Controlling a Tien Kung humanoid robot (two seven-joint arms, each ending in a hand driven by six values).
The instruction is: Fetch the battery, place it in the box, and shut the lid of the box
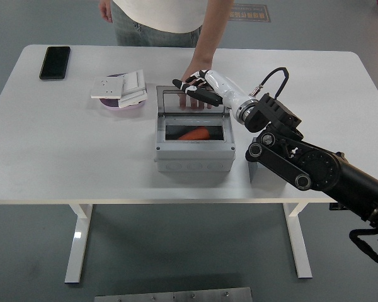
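Observation:
A grey box stands at the table's middle, its clear lid raised upright at the back. An orange battery lies inside the box. My right hand, white with black fingers, hovers at the lid's top edge on its right half, fingers stretched out flat and holding nothing. A person's hand rests on the table just behind the lid and shows through it. My left arm is out of sight.
A black phone lies at the far left corner. A pink dish with white switch plates sits left of the box. A grey block stands right of the box, partly behind my right arm.

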